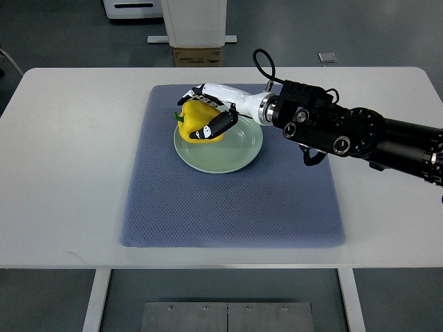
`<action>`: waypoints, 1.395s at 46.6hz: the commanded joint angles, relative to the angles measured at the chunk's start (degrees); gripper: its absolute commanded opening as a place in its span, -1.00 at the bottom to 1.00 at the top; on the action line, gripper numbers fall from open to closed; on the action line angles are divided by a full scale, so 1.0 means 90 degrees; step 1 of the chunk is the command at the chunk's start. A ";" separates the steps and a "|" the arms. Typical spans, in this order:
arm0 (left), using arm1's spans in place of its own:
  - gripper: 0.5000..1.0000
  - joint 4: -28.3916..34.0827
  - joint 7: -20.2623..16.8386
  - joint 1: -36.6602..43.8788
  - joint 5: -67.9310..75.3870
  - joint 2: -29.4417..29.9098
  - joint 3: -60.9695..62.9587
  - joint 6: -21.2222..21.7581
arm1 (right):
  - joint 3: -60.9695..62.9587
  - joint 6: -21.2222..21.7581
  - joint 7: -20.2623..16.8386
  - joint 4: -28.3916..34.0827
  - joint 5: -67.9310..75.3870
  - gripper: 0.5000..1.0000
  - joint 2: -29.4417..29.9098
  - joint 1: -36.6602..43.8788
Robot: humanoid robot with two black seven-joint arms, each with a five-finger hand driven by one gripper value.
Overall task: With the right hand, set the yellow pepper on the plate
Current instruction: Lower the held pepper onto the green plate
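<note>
White tabletop scene: right robot hand clamped around a smooth, light, likely slippery yellow pepper, gripping its broad sides over the plate.

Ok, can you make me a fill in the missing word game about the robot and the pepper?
1. The right hand is holding a pepper whose colour is ____.
2. The pepper is over the pale green ____.
3. The plate sits on a blue ____ on the white table.
4. The arm comes in from the picture's ____ edge.

Missing words: yellow; plate; mat; right
</note>
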 commanded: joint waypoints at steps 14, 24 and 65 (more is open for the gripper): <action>1.00 0.0000 0.0000 0.0000 0.0000 0.0000 0.0000 0.0000 | 0.0000 0.0010 0.0010 0.0202 -0.0001 -1.00 0.0000 -0.0015; 1.00 0.0000 0.0000 0.0000 0.0000 0.0000 0.0000 0.0000 | 0.0000 0.0010 0.0010 0.0193 -0.0001 -1.00 0.0000 -0.0162; 1.00 0.0000 0.0000 0.0000 0.0000 0.0000 0.0000 0.0000 | 0.0000 0.0000 -0.0010 0.0085 0.0019 -1.00 0.0000 -0.0435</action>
